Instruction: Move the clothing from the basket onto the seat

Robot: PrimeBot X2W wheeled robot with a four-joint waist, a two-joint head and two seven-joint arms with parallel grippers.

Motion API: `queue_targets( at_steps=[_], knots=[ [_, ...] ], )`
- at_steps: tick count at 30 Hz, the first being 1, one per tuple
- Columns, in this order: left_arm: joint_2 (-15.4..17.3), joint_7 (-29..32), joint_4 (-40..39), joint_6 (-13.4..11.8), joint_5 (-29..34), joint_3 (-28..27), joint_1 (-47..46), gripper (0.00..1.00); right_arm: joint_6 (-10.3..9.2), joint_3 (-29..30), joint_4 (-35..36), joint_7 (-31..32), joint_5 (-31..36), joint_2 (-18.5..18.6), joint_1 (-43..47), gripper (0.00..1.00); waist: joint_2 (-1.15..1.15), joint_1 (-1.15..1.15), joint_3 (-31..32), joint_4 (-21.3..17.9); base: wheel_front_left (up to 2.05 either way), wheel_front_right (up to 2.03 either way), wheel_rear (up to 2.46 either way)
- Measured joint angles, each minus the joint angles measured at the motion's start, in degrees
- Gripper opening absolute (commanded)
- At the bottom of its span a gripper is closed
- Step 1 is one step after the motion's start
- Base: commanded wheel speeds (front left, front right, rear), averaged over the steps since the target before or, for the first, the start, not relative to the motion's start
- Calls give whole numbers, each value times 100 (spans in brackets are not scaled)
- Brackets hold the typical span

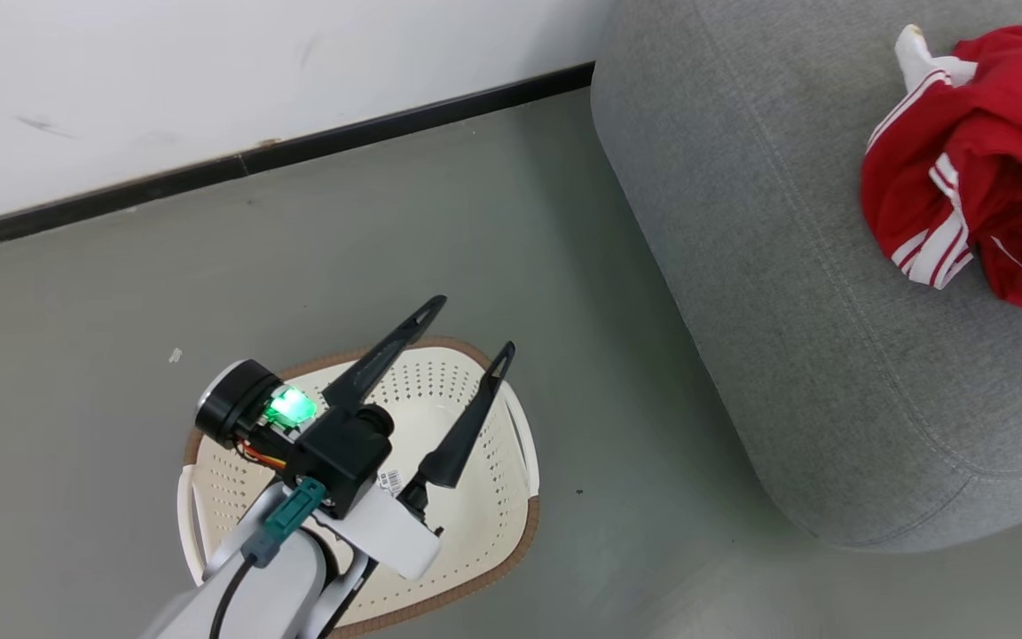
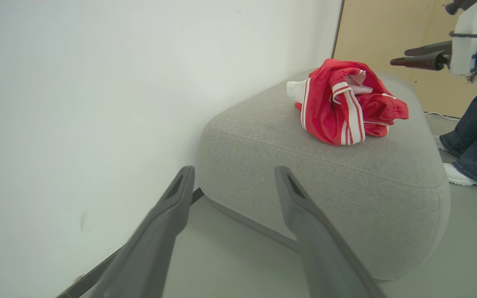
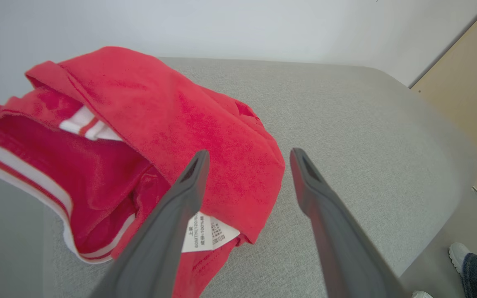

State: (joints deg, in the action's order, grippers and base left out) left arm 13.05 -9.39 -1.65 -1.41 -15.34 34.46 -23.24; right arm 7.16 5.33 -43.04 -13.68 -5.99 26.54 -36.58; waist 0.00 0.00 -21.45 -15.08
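Red clothing point(image 3: 160, 136) seen bunched on grey seat point(image 1: 786, 266), white bands showing. Right gripper point(image 3: 250, 152) held close beside it, fingers spread, nothing clasped. Garment's edge and white care label point(image 3: 209, 236) partly covered by finger on left of right wrist view; bare seat fabric seen between tips. Left gripper point(image 1: 472, 325) poised over cream basket point(image 1: 493, 524) on floor, fingers parted, nothing held. Clothing well apart from it, across on seat.

Grey floor point(image 1: 76, 355) carries basket point(image 1: 498, 506) and seat point(image 1: 786, 311); crumpled clothing point(image 1: 990, 177) lies on seat.
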Motion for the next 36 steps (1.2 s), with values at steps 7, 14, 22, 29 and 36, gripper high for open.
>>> queue_targets(
  at_steps=[7,14,22,29,36],
  knots=[
    [-18,-172,114,-132,-83,-223,19,100,0,-202,442,-45,-111,114,-17,100,0,0,230,-92,0,0,0],
    [-37,-281,265,-307,-237,-474,87,100,0,-580,843,-47,-136,-12,-38,100,0,0,455,-75,0,0,0],
    [-34,-388,453,-639,-382,-929,503,100,0,-1176,1284,-51,-199,-352,-40,100,0,0,775,133,0,0,0],
    [-12,-442,558,-906,-506,-1313,873,100,0,-1507,1559,-52,-225,-641,-24,100,0,0,1009,387,0,0,0],
    [-11,-482,621,-1110,-642,-1630,1210,100,0,-1623,1747,-52,-358,-982,70,100,0,0,1235,669,0,0,0]
  ],
)
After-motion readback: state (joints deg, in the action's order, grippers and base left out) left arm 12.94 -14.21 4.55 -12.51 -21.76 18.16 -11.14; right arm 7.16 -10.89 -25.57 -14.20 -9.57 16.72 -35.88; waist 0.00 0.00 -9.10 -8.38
